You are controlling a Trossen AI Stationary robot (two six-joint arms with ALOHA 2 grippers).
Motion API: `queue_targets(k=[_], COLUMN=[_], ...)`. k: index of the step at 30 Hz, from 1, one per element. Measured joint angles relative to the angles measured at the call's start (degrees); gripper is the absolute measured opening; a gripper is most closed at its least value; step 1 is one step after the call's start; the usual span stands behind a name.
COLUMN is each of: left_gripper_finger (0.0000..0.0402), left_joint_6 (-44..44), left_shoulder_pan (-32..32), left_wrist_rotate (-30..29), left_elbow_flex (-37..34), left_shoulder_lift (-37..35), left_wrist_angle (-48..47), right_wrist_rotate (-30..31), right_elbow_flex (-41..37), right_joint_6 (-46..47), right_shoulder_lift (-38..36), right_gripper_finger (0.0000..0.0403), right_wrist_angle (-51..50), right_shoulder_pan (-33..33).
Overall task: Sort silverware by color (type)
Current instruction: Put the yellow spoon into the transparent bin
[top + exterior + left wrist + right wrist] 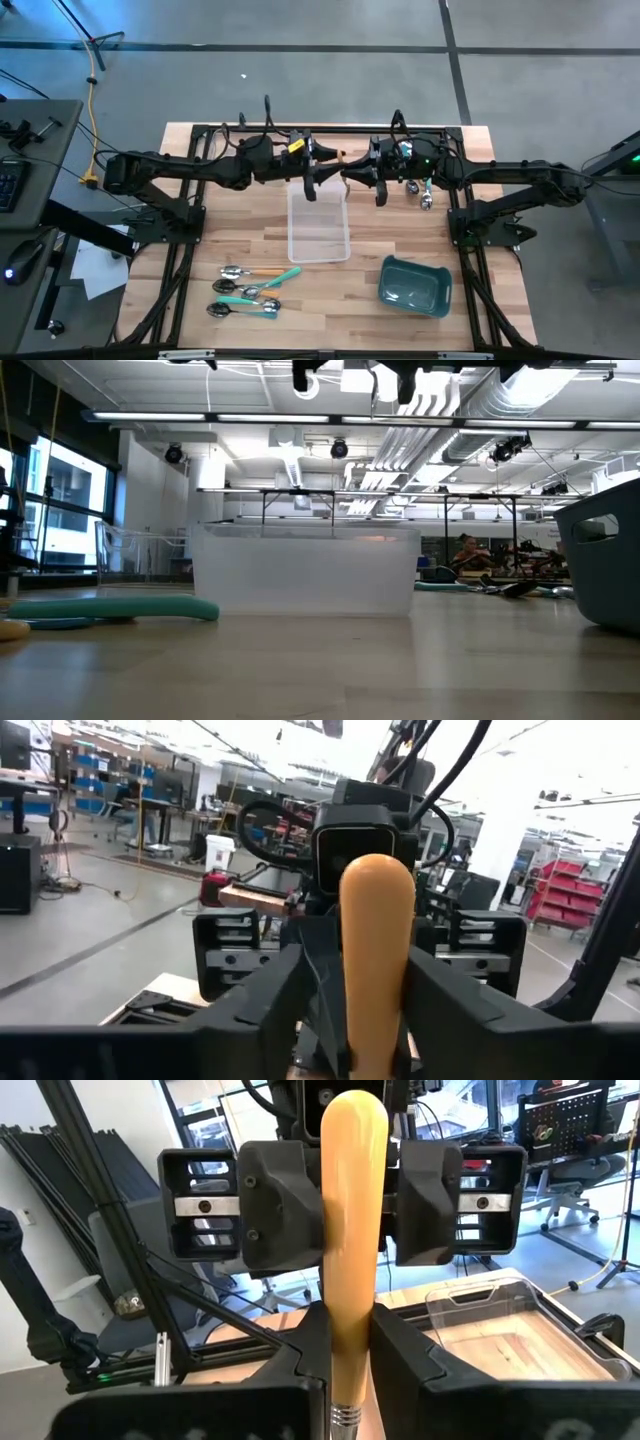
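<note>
An orange-handled spoon (352, 1230) is held high over the far end of the clear tray (318, 225), between my two grippers. They meet tip to tip at mid-table. My left gripper (328, 176) comes from the left and my right gripper (358, 176) from the right; only the right one is shut on the handle. The spoon's bowl is hidden below the fingers. Several more spoons (250, 290) with orange and teal handles lie flat on the table near the front left. Two more spoons (425, 192) lie under the right arm. My left gripper, still open, has the orange handle's upper part (375, 970), below its rounded free end, between its two fingers (285, 1200). The fingers come level from the table's left and lie across the handle. The spoon stands about upright, free end up, clear of the table. My right gripper pinches the handle's lower part (348, 1370), just above the metal collar, between its two fingers (410, 1360). The fingers come level from the table's right, across the handle. They sit below the left gripper's fingers.
A teal bin (413, 285) stands at the front right, and it also shows in the low view (605, 560). In the low view the clear tray (305, 575) stands at mid-table, with a teal spoon handle (120, 608) lying to its left. Bare wood lies between tray and bin.
</note>
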Motion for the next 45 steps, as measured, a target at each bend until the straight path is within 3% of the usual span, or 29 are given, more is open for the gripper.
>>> queue_targets(k=[7, 16, 27, 32, 45], left_gripper_finger=[0.0047, 0.0046, 0.0045, 0.0009, 0.0008], left_joint_6=[-0.51, 1.45, 1.67, 1.85, 3.67], left_shoulder_pan=[0.58, 0.58, 0.65, 0.76, 1.72], left_wrist_rotate=[0.30, 0.15, 0.05, -0.45, -0.85], left_elbow_flex=[0.00, 0.00, -0.02, -0.06, -0.21], left_shoulder_lift=[0.00, 0.00, -0.01, -0.02, -1.72], left_wrist_angle=[-0.32, -0.40, -0.70, -0.97, -5.76], right_wrist_rotate=[0.61, 0.83, 0.57, 0.91, 3.53], right_elbow_flex=[0.00, 0.00, 0.00, 0.00, 0.07], right_joint_6=[-0.04, -0.90, -0.79, -0.85, -0.90], right_shoulder_lift=[0.02, 0.02, -0.40, -1.60, -6.86], right_gripper_finger=[0.0032, 0.0036, 0.0088, 0.0108, 0.0152], right_wrist_angle=[-0.14, -0.13, -0.18, -1.25, -8.55], right_shoulder_pan=[-0.07, -0.06, -0.21, -0.95, -5.20])
